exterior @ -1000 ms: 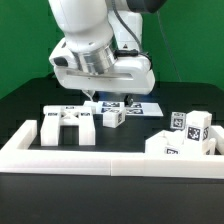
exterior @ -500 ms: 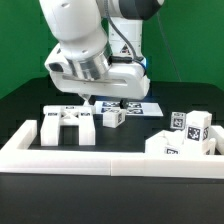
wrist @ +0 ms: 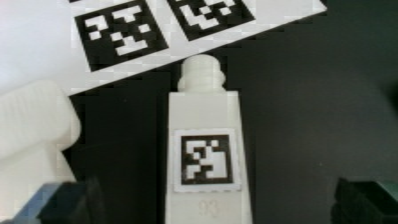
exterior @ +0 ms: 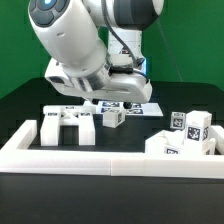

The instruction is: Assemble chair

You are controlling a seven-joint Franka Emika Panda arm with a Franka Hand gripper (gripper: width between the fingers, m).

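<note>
In the wrist view a white chair post [wrist: 206, 140] with a rounded peg tip and a square tag lies on the black table. My gripper [wrist: 214, 205] is open. Its dark fingertips [wrist: 64, 204] stand wide apart on either side of the post, with black gaps between them and it. In the exterior view the same post [exterior: 113, 117] lies below the arm's wrist, with my dark fingertips showing below it. A white bracket-like chair piece [exterior: 68, 125] lies at the exterior view's left. Several tagged chair pieces [exterior: 186, 136] are clustered at the right.
The marker board [exterior: 135, 103] lies behind the post and also shows in the wrist view [wrist: 160, 30]. A long low white border wall [exterior: 100, 160] runs along the front. A white piece's edge [wrist: 32, 120] lies close beside the post.
The arm has tilted toward the exterior view's left, its fingertips still in about the same place over the post. The chair pieces have not moved.
</note>
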